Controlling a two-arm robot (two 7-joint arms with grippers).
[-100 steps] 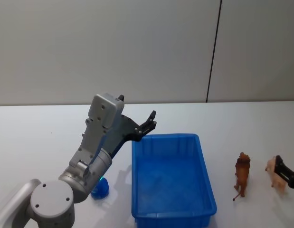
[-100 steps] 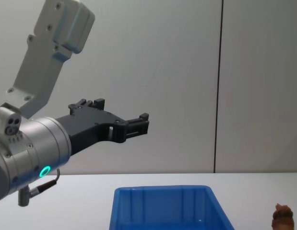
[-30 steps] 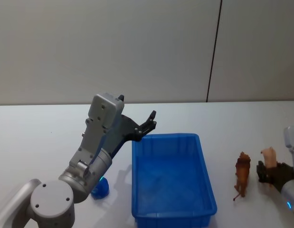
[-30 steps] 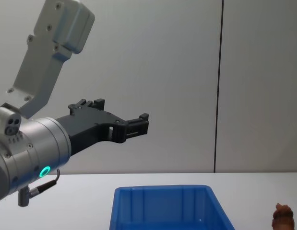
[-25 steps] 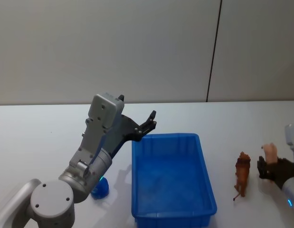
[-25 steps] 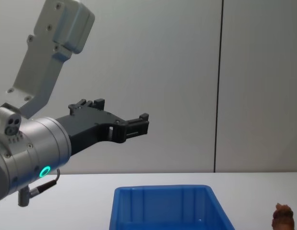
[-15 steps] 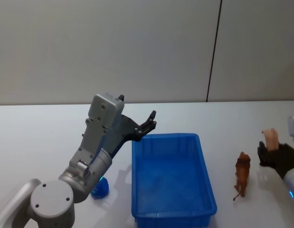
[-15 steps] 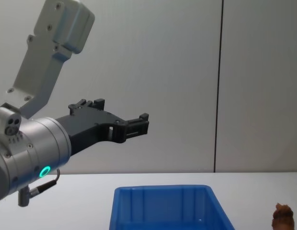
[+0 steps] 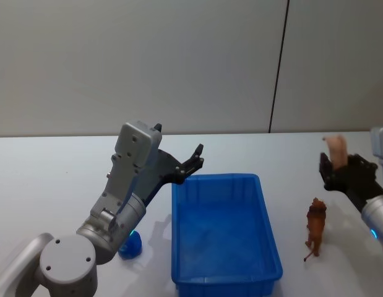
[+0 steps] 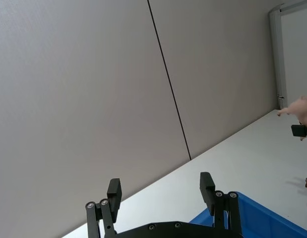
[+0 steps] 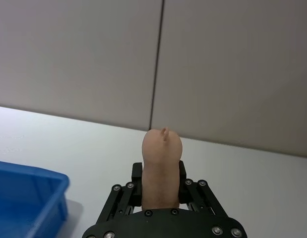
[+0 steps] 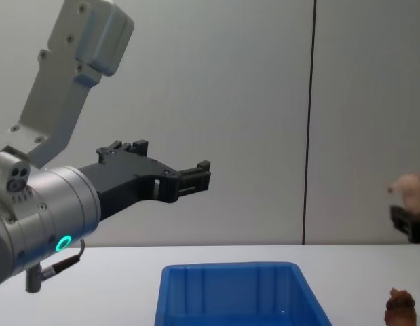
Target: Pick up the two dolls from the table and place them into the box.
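Note:
The pale peach doll [image 9: 336,148] is off the table, held upright in my right gripper [image 9: 337,168], which is shut on it to the right of the blue box [image 9: 269,230]. From the right wrist, the peach doll [image 11: 161,166] stands between the fingers of the right gripper [image 11: 160,174], with the box [image 11: 29,196] to the left. The reddish-brown doll [image 9: 315,226] stands on the white table [image 9: 55,173] just right of the box. My left gripper [image 9: 195,159] hangs open above the box's far left corner, holding nothing; the left gripper [image 10: 160,187] shows wide apart.
A small blue object [image 9: 130,245] lies on the table beside the left arm's base, left of the box. A plain wall with a dark vertical seam [image 9: 278,68] stands behind the table. The box is bare inside.
My right gripper has risen from the table with the peach doll and shifted slightly towards the box. The left arm, the box and the brown doll have not moved.

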